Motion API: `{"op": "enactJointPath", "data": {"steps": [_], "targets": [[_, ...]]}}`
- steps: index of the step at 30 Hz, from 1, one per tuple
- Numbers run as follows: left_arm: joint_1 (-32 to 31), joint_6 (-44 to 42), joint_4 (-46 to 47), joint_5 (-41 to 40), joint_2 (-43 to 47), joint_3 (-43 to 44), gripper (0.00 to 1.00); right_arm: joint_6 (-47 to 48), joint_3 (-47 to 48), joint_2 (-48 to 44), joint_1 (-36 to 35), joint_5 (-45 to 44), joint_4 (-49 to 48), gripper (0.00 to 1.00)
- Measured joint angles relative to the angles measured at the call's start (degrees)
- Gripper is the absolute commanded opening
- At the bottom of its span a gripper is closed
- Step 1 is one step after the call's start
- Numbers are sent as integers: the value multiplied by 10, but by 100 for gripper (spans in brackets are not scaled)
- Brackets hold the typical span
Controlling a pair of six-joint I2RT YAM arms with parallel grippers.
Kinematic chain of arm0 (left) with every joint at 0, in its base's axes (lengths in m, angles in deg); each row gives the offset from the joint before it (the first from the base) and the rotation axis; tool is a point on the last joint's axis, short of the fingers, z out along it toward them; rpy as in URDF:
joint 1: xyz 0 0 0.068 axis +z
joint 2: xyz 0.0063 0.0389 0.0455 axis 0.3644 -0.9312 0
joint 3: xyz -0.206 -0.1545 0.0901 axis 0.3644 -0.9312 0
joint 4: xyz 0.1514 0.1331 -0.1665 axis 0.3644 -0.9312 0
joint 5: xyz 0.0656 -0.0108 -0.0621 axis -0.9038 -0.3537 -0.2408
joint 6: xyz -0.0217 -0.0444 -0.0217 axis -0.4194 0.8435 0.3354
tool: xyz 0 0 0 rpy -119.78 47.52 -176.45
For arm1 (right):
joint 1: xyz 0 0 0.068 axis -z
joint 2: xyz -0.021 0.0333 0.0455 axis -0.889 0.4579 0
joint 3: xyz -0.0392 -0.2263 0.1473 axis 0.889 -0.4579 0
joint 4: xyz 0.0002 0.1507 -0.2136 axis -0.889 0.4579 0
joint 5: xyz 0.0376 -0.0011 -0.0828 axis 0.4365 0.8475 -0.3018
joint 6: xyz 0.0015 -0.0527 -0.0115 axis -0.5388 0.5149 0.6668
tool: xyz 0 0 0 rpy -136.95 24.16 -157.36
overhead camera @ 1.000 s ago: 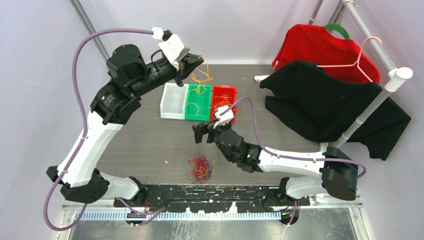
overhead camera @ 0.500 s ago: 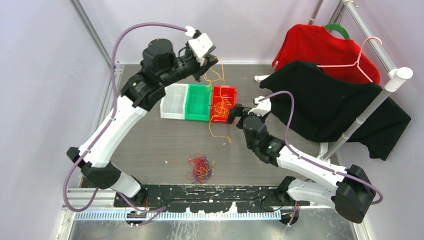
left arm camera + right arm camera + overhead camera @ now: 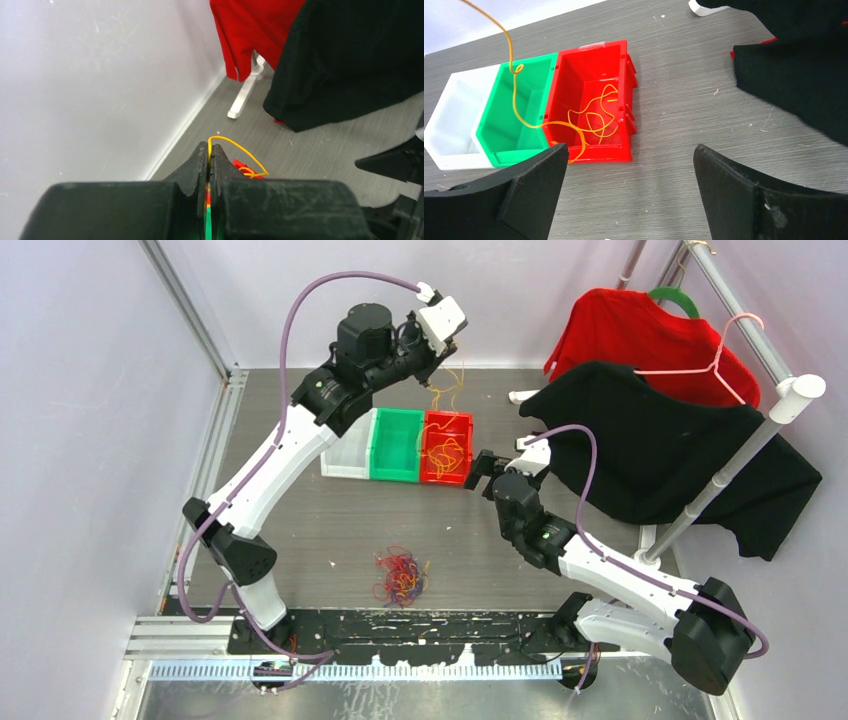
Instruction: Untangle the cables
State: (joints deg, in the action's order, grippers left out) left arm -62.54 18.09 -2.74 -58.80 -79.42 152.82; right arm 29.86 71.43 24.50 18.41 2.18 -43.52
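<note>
Above the bins: L gripper (image 3: 433, 364) is pinching an orange cable (image 3: 449, 392); R gripper (image 3: 481, 470) is gaping.
Top view: the cable is hanging from the clenched L gripper into the red bin (image 3: 448, 417); R gripper is sitting just beside that bin; a mixed clump (image 3: 401, 577) is lying near the bases. L wrist: fingertips (image 3: 202, 152) are pressing together on the cable (image 3: 239, 148). R wrist: 2 fingers (image 3: 538, 167) are spread wide, cable (image 3: 514, 102) passing before the green bin (image 3: 527, 62), coiling in the red.

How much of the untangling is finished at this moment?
Done: one yellow cable is free of the clump, its lower part lying in the red bin. In hand: the left gripper is shut on its top, raised; the right gripper is open, empty. Left: the mixed clump on the table.
</note>
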Motion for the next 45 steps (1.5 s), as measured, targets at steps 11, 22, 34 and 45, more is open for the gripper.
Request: {"op": "enactJointPath", "data": {"steps": [11, 22, 34, 45], "targets": [[30, -42, 33, -12, -60, 38, 0, -3, -17, 0, 2, 4, 5, 100], [30, -44, 38, -12, -118, 50, 0, -7, -32, -29, 11, -4, 30, 100], [9, 46, 1, -22, -120, -16, 0, -9, -40, -68, 30, -21, 66, 100], [8, 63, -29, -30, -138, -42, 0, -16, -42, -86, 37, -26, 95, 100]]}}
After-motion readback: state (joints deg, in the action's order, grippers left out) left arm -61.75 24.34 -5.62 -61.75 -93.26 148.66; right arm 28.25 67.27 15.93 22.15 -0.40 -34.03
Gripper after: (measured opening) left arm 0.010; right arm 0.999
